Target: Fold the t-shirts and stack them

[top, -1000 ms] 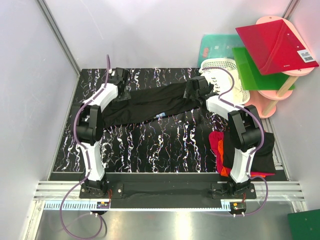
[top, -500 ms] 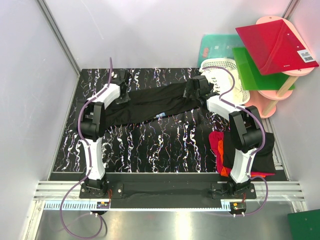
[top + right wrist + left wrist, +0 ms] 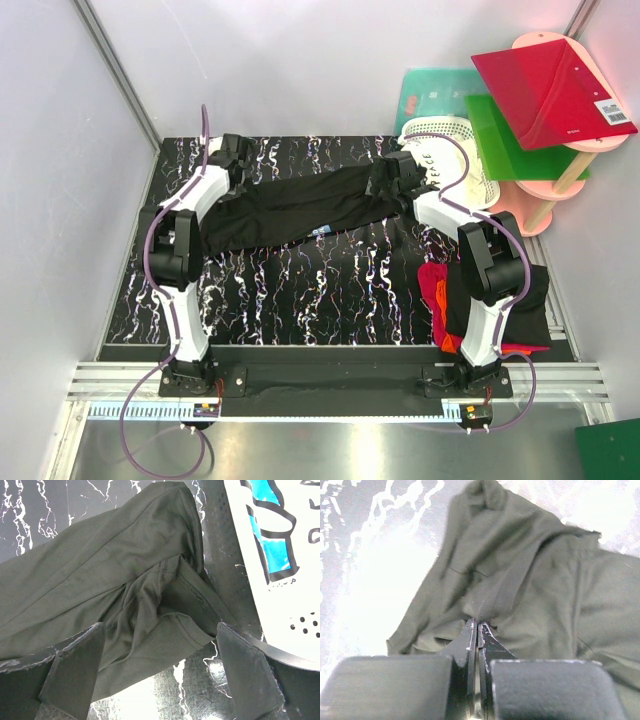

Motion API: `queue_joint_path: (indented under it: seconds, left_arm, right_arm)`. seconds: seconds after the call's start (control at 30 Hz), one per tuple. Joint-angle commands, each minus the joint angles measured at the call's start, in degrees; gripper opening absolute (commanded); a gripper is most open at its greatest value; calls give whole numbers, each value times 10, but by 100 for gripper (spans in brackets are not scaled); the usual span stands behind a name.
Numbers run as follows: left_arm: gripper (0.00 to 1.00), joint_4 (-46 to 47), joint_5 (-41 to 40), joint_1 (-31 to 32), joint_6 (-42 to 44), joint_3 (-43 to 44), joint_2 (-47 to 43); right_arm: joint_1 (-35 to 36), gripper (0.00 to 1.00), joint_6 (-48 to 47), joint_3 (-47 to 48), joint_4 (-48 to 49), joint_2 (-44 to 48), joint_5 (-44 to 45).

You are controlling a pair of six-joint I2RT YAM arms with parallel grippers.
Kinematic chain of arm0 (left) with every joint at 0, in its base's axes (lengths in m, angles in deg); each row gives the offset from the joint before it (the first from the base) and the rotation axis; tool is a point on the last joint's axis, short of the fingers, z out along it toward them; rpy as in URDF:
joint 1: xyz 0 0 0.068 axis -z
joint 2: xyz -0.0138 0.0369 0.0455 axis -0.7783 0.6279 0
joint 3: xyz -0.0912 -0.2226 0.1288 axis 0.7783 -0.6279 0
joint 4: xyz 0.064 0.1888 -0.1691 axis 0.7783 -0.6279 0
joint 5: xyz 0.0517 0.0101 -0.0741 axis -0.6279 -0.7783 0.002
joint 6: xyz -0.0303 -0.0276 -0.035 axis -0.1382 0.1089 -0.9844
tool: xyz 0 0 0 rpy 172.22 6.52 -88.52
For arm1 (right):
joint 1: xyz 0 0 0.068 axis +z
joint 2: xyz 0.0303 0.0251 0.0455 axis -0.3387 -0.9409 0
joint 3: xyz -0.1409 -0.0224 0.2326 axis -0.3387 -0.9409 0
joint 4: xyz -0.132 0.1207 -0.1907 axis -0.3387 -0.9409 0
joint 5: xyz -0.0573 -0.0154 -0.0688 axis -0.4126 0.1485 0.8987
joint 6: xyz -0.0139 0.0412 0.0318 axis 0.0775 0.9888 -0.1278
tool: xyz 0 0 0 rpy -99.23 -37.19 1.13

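Note:
One black t-shirt lies stretched slantwise across the marbled table. My left gripper is at its far-left end, shut on a pinch of the cloth, which puckers at the tips of the gripper. My right gripper hovers open over the shirt's right end. A hemmed fold lies between its spread fingers, untouched. Folded t-shirts in red, orange and black are piled by the right arm's base.
A white lattice basket stands at the back right, close to the right gripper, and shows in the right wrist view as a white basket wall. Beyond it, red and green boards rest on a pink stand. Grey walls enclose the table.
The left gripper has closed on the shirt's left end and shifted slightly left, gathering the cloth there. The right arm and its open gripper have stayed put.

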Motion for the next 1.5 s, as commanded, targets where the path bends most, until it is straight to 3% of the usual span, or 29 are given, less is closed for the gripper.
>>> queue_joint_path:
  seconds: [0.0, 0.43, 0.5, 0.6, 0.63, 0.73, 0.83, 0.87, 0.9, 0.93, 0.97, 1.0, 1.27, 1.47]
  left_arm:
    - [0, 7, -44, -19, -12, 34, 9]
    - [0, 6, -32, -60, -4, 146, 94]
    - [14, 6, -14, -61, 8, 159, 96]
    - [82, 10, 10, -61, 1, 141, 61]
    - [99, 26, 14, -60, -1, 104, 23]
    - [99, 85, 60, -53, 7, 3, -73]
    - [99, 121, 108, -33, 19, -74, -148]
    - [95, 125, 118, -28, 21, -87, -160]
    - [83, 125, 119, -14, 28, -97, -171]
    - [69, 121, 106, -6, 27, -117, -187]
    - [10, 119, 103, -1, 25, -127, -195]
    - [0, 118, 105, 5, 21, -135, -201]
    - [0, 38, 142, 19, 20, -155, -171]
    - [0, -7, 157, 21, 16, -138, -125]
  right_arm:
    - [-3, 99, -3, -4, 25, 27, -4]
    - [-3, 99, 0, -8, 27, 19, -19]
    - [-3, 99, 0, -9, 27, 18, -20]
    - [-3, 99, -4, -10, 30, 17, -19]
    - [-3, 99, -5, -8, 32, 16, -19]
    - [-3, 99, -10, 12, 32, -2, -30]
    - [-3, 97, -16, 46, 29, -31, -56]
    - [-3, 89, -15, 57, 29, -39, -72]
    - [-3, 75, -20, 83, 27, -57, -83]
    - [-3, 48, -24, 97, 27, -67, -95]
    - [-3, 0, -24, 134, 23, -77, -105]
    - [-3, 0, -26, 156, 5, -103, -108]
    - [-3, 0, -65, 348, -124, -221, -99]
    - [-3, 0, -52, 413, -204, -278, -79]
